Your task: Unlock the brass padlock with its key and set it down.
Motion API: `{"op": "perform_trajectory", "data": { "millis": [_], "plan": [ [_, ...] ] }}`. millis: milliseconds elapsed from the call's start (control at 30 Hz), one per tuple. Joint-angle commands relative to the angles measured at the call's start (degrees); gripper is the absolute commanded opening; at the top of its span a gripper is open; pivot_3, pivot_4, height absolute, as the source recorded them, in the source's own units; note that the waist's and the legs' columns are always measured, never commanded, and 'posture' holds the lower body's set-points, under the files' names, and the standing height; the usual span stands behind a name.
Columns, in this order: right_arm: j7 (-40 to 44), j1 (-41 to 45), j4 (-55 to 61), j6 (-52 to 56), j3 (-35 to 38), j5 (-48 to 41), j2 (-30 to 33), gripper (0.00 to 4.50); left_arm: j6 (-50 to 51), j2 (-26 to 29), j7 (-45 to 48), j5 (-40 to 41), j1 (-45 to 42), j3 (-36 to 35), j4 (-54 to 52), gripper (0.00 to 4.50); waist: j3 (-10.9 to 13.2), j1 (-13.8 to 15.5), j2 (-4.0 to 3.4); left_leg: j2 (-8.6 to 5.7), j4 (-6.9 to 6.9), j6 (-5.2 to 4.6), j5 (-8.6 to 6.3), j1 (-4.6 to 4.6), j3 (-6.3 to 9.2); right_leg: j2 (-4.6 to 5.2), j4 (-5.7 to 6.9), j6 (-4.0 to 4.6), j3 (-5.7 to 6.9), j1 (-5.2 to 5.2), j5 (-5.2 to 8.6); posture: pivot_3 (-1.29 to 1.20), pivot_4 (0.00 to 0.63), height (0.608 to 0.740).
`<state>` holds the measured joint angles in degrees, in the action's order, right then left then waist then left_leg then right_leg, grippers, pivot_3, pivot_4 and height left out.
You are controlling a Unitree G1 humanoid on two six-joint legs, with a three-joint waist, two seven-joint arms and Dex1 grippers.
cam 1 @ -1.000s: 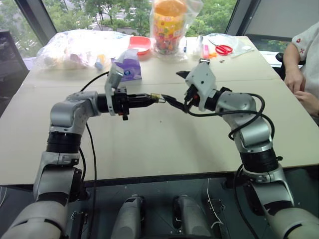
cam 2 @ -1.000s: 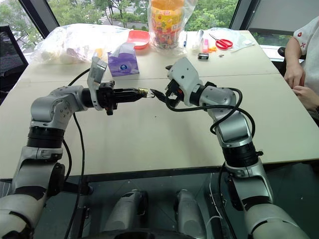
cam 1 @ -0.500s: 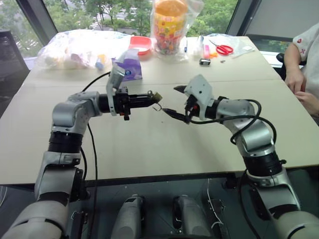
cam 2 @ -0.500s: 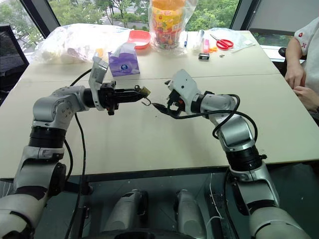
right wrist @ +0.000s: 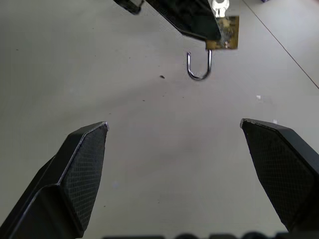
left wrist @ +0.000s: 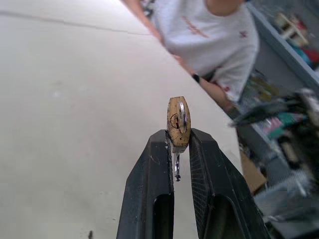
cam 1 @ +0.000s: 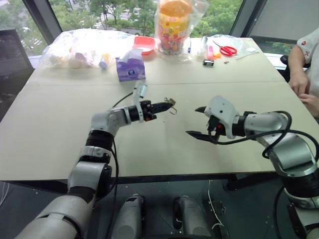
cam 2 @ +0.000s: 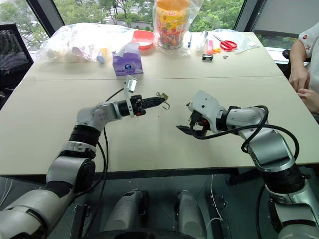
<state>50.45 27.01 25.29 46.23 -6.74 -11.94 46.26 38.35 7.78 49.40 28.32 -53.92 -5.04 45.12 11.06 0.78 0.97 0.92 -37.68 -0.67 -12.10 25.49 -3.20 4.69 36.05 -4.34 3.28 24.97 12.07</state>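
The brass padlock (left wrist: pixel 178 122) is pinched by its body between the fingertips of my left gripper (cam 1: pixel 167 103), which is shut on it above the middle of the table (cam 1: pixel 149 144). Its thin silver shackle (right wrist: pixel 199 67) hangs down with one end free of the body. A silver key head (right wrist: pixel 219 6) sticks out of the opposite side. My right gripper (cam 1: pixel 195 121) stands open and empty to the right of the padlock, a clear gap away, with its fingers (right wrist: pixel 79 169) spread wide.
At the table's far side stand a purple tissue box (cam 1: pixel 130 69), a red bowl (cam 1: pixel 142 44), a bagged jar of sweets (cam 1: pixel 174 25), red-handled scissors (cam 1: pixel 227 50) and a plastic bag (cam 1: pixel 75 47). A person's hands (cam 1: pixel 304 84) rest at the right edge.
My left gripper has come down and to the right with the padlock and rolled. My right gripper has drawn away from the padlock, down and to the right, so the gap has widened.
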Motion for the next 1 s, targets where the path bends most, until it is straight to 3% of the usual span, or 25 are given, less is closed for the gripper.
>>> {"op": "perform_trajectory", "data": {
  "millis": [33, 167, 633, 667, 867, 900, 1000],
  "plan": [
    [-2.74, 0.98, 2.58, 4.53, -0.73, 1.45, 1.41, 4.45, -4.47, -4.59, -8.78, -0.37, -3.77, -4.15, 8.10, 0.00, 0.00, 0.02, 0.00, 0.00, -0.07, -0.05, -0.04, 0.01, 0.00, 0.00, 0.00, 0.00, 0.00, -0.01, 0.00, 0.00, 0.150, 0.740],
    [-5.50, 1.99, 2.33, 7.29, -0.76, 0.96, -0.53, 4.45, -7.03, -7.02, -16.73, 1.05, -7.55, -9.94, 16.69, 0.00, 0.01, -0.11, 0.02, 0.01, -0.20, -0.19, -0.13, 0.06, -0.02, 0.04, 0.00, -0.03, 0.01, -0.03, -0.01, 0.00, 0.150, 0.740],
    [-7.41, 2.59, 0.52, 6.46, -2.32, 1.17, -1.33, 4.45, -3.71, -4.05, -13.32, -1.54, -7.15, -10.42, 14.98, 0.00, 0.01, -0.03, 0.02, 0.01, -0.21, -0.20, -0.15, 0.08, -0.06, 0.07, -0.03, 0.00, 0.03, -0.04, 0.00, 0.00, 0.150, 0.740],
    [-7.47, 2.74, 0.23, 6.18, -2.57, 1.24, -1.44, 4.50, -3.76, -4.03, -13.67, -1.51, -7.07, -10.62, 14.88, 1.00, 0.01, -0.03, 0.02, 0.01, -0.22, -0.20, -0.15, 0.08, -0.06, 0.08, -0.03, 0.00, 0.03, -0.04, 0.00, 0.00, 0.150, 0.740],
    [-7.54, 3.37, -0.78, 5.07, -3.58, 1.26, -1.76, 4.50, -2.73, -4.13, -14.07, -1.62, -6.31, -10.47, 13.19, 3.56, 0.01, -0.05, 0.02, 0.00, -0.22, -0.20, -0.15, 0.08, -0.07, 0.08, -0.03, 0.00, 0.03, -0.05, -0.01, 0.00, 0.150, 0.740],
    [-7.49, 3.42, -0.84, 4.98, -3.69, 1.24, -1.76, 4.50, -2.33, -3.96, -14.38, -1.94, -6.10, -10.13, 12.59, 3.89, 0.01, -0.05, 0.02, 0.00, -0.23, -0.20, -0.15, 0.06, -0.07, 0.08, -0.03, 0.01, 0.03, -0.06, -0.01, 0.00, 0.150, 0.740],
    [-7.51, 3.36, -0.52, 5.08, -3.82, 1.17, -1.72, 4.50, -0.47, -2.39, -14.83, -3.04, -4.47, -8.67, 8.63, 3.89, 0.01, -0.12, 0.02, 0.01, -0.24, -0.20, -0.15, 0.02, -0.07, 0.08, -0.03, 0.04, 0.03, -0.10, 0.01, 0.00, 0.150, 0.740]
  ]
}}
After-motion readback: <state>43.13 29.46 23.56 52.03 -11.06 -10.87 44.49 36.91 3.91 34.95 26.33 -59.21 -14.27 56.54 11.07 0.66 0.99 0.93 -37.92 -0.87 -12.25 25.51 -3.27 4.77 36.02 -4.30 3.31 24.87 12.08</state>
